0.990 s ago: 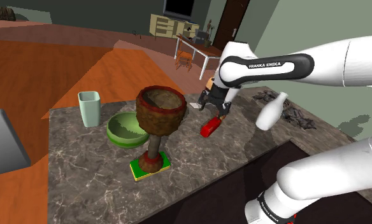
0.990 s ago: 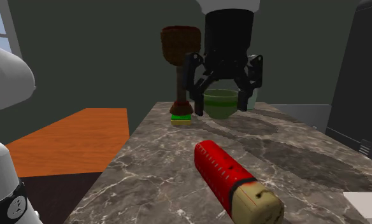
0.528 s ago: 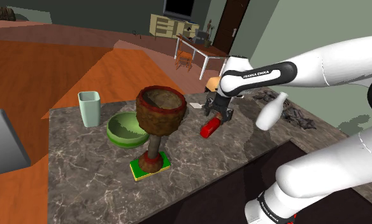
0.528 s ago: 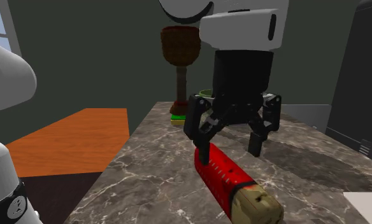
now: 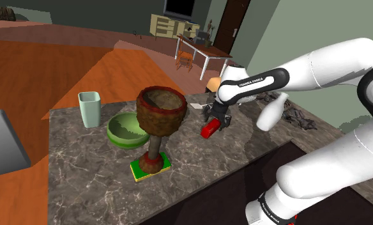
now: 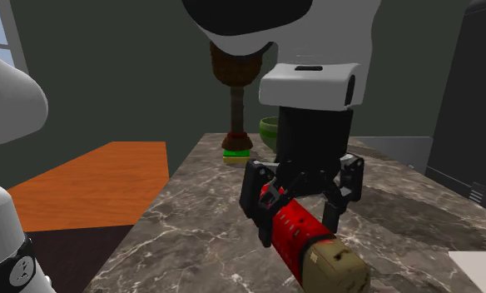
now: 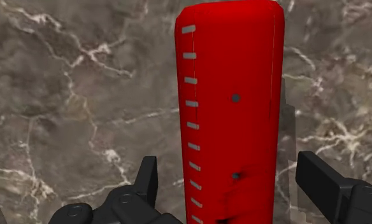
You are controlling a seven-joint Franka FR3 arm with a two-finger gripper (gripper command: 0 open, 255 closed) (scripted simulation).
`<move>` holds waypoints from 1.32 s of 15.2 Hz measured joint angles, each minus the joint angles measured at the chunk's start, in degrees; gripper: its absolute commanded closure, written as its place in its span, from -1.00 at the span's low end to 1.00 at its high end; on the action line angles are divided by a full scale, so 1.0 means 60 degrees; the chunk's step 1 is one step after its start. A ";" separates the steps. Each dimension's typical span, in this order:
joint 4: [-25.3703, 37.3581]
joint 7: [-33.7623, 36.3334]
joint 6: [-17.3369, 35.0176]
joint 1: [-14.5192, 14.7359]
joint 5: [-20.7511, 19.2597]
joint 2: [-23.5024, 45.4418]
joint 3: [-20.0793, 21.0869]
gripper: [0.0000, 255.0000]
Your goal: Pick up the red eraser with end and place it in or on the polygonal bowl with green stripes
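The red eraser (image 6: 293,231) with a tan end (image 6: 337,266) lies flat on the marble table (image 5: 89,172). My gripper (image 6: 298,226) is open and low over it, one finger on each side of the red body. In the wrist view the eraser (image 7: 232,108) runs between the fingertips (image 7: 148,181), with gaps on both sides, so nothing is clasped. In the shoulder view the gripper (image 5: 215,121) sits on the eraser (image 5: 208,131), to the right of the green polygonal bowl (image 5: 122,131).
A tall brown goblet (image 5: 161,112) on a green base stands between bowl and eraser. A pale cup (image 5: 89,108) is at the table's far left corner. A white bottle-like object (image 5: 271,112) and dark clutter (image 5: 300,119) lie right of the gripper.
The gripper has come down from well above the table until its open fingers straddle the eraser. The eraser has not moved.
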 measured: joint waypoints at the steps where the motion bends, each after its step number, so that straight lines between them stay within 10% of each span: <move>1: -0.0012 0.0001 0.0027 -0.0002 -0.0004 0.0013 0.0000 -1.00; 5: -0.0024 0.0000 0.0051 -0.0003 -0.0007 0.0022 0.0000 -1.00; 6: -0.0024 0.0000 0.0051 -0.0003 -0.0007 0.0022 0.0000 1.00; 20: 0.0131 -0.0067 -0.0350 0.0007 0.0058 -0.0230 -0.0036 1.00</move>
